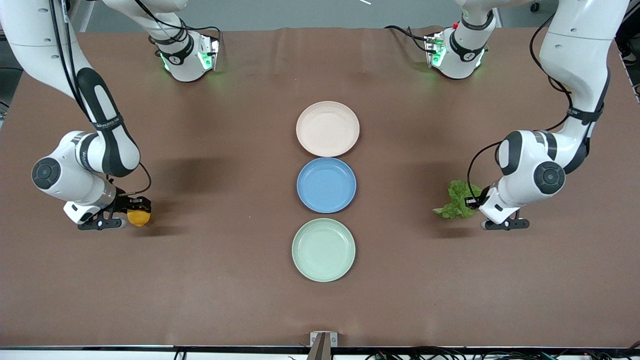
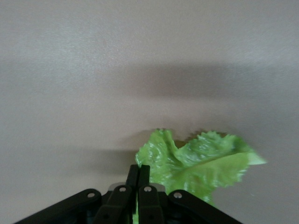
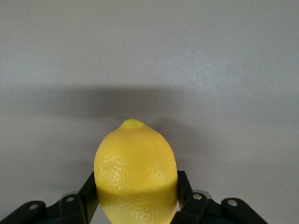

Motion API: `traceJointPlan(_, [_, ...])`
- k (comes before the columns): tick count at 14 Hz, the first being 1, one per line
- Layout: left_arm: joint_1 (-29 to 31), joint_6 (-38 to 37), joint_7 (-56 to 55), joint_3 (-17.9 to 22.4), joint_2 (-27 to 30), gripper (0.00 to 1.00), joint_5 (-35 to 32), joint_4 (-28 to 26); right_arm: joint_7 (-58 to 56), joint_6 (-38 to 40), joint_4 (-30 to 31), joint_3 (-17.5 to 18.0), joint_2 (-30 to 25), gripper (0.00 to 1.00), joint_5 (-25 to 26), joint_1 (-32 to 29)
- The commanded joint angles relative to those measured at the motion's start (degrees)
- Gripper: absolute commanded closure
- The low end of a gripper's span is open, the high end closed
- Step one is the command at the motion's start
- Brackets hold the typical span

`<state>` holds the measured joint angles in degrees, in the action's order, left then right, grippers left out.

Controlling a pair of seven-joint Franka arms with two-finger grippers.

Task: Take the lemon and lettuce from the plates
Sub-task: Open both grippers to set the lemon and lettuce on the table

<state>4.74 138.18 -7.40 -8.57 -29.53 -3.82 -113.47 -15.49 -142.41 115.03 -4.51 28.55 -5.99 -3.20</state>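
Front view gives you both plates bare: the beige-pink round plate [image 1: 327, 128] at twelve o'clock of the blue plate [image 1: 326, 185], the pale green one [image 1: 323, 249] at six. Your right gripper [image 1: 134, 214] clamps the small oval yellow lemon [image 1: 138, 217] across its width, long axis pointing away from the wrist, over bare brown tablecloth [image 1: 225, 280]. Your left gripper [image 1: 472, 202] pinches the crinkled green lettuce leaf [image 1: 456, 201] by its edge, low over the cloth.

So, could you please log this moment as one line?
left gripper: shut on lettuce | right gripper: shut on lemon | beige-pink plate, green plate: bare
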Motion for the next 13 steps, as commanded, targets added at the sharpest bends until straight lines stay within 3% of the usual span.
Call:
traceJointPlan(1, [1.33, 0.86, 1.42, -0.39, 0.17, 0.93, -1.63, -0.7, -1.38, -0.24, -0.51, 1.43, 0.63, 1.0, -2.01, -1.01])
traceJointPlan(2, [1.42, 0.77, 1.51, -0.48, 0.26, 0.81, -1.63, -0.88, -1.99, -0.24, -0.51, 1.43, 0.63, 1.0, -2.09, -1.01])
traceJointPlan(3, [1.42, 0.34, 1.51, -0.48, 0.52, 0.53, -1.63, -0.88, -2.26, -0.24, -0.51, 1.43, 0.71, 1.0, -2.1, -1.01])
traceJointPlan(4, [1.33, -0.01, 1.77, -0.48, 1.04, 0.06, -1.71, -0.88, -2.35, -0.15, -0.42, 1.52, 0.72, 1.0, -2.1, -0.93])
traceJointPlan(5, [1.33, -1.32, 2.03, -0.48, 2.27, 0.0, -1.63, -0.79, -2.26, -0.15, -0.42, 1.52, 0.72, 0.98, -2.1, -0.93])
traceJointPlan(6, [1.33, -3.95, 2.12, -0.66, 3.5, 0.0, -1.63, -0.62, -2.35, 0.02, -0.51, 1.43, 0.72, 0.89, -2.1, -0.93])
traceJointPlan(7, [1.42, -7.28, 2.21, -0.66, 5.77, 0.0, -1.63, -0.53, -2.7, 0.11, -0.59, 1.43, 0.72, 0.48, -2.1, -0.84])
traceJointPlan(8, [1.33, -10.53, 2.39, -0.74, 8.06, 0.0, -1.63, -0.35, -2.79, 0.29, -0.86, 1.43, 0.72, 0.0, -2.1, -0.84])
traceJointPlan(11, [1.24, -16.18, 2.39, -1.01, 14.91, 0.0, -1.37, -0.17, -2.09, 4.22, -3.13, 1.43, -0.33, 0.0, -2.1, -0.23])
traceJointPlan(13, [1.15, -19.51, 2.22, -1.01, 20.44, 0.0, -0.84, 0.0, 0.27, 11.94, -6.29, 1.43, -2.17, 0.0, -2.1, 0.13])
